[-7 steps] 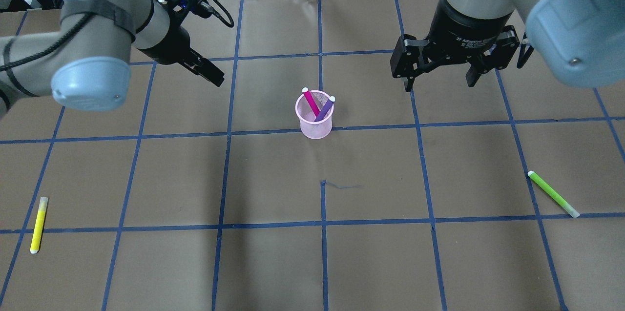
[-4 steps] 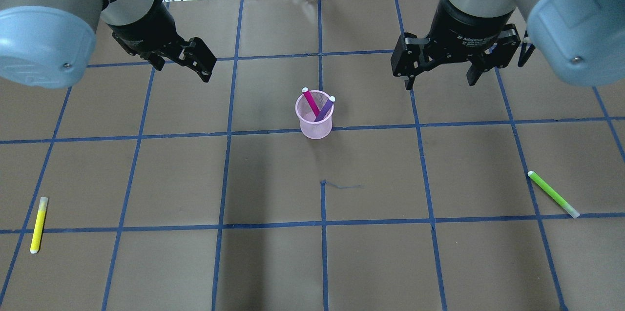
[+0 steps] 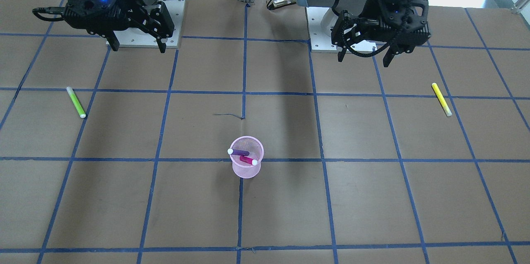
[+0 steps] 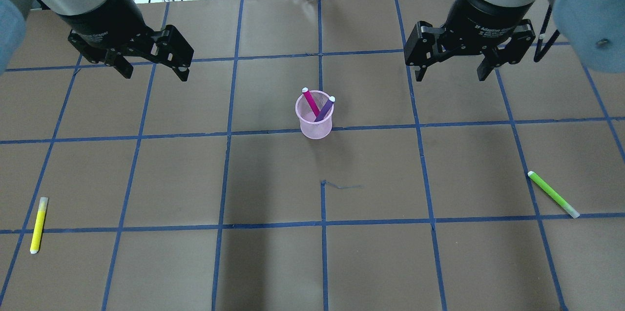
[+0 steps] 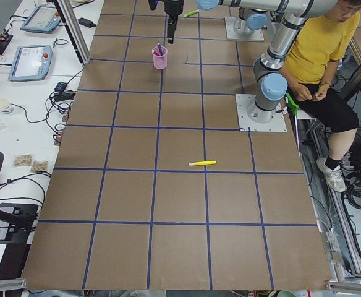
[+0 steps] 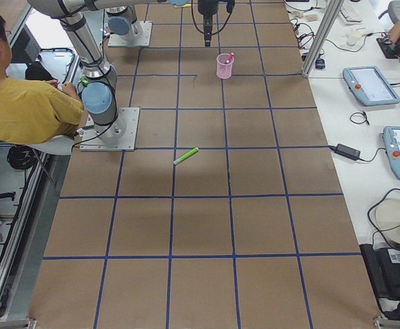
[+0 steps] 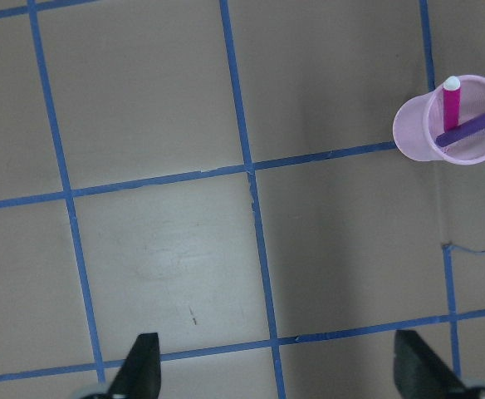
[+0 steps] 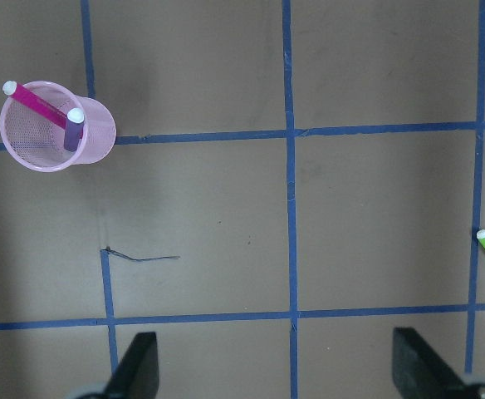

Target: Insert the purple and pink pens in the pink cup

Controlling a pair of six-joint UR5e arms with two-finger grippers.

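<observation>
Pink pen (image 4: 310, 102) and purple pen (image 4: 324, 110) lean inside cup (image 4: 316, 128); likely light, stiff, slick, best pinched mid-barrel; left tool (image 4: 155, 69) and right tool (image 4: 450, 74) spread, empty.

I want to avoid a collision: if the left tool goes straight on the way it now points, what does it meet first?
Probably only the bare table: the left tool points straight down, and the pink cup stands well aside.

Two pens (image 4: 311, 102) crossed inside cup (image 4: 315, 131), between left tool (image 4: 155, 75) and right tool (image 4: 450, 76)
</observation>
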